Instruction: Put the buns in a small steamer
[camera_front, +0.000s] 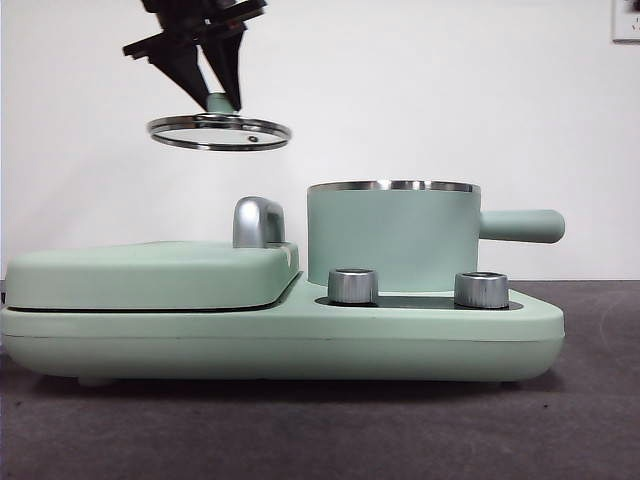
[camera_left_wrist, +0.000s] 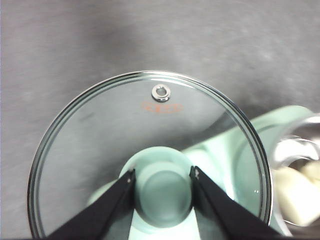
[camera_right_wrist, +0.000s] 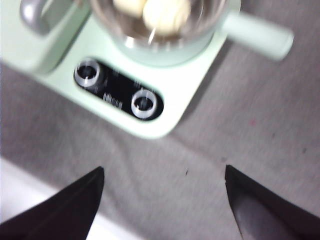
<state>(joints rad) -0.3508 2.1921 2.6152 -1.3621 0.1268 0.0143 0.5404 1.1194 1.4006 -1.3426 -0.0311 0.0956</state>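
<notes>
The mint-green steamer pot (camera_front: 392, 238) stands open on the right of the appliance, its handle pointing right. Two pale cream buns (camera_right_wrist: 159, 11) lie inside it, seen in the right wrist view and partly in the left wrist view (camera_left_wrist: 300, 192). My left gripper (camera_front: 214, 100) is shut on the green knob (camera_left_wrist: 164, 186) of the glass lid (camera_front: 219, 131) and holds it high in the air, above the grill plate and left of the pot. My right gripper (camera_right_wrist: 162, 187) is open and empty, above the table in front of the appliance.
The flat mint-green grill plate (camera_front: 150, 272) with a chrome handle (camera_front: 257, 221) fills the appliance's left side. Two steel knobs (camera_front: 353, 285) sit on the black panel in front of the pot. Grey table mat lies around the appliance.
</notes>
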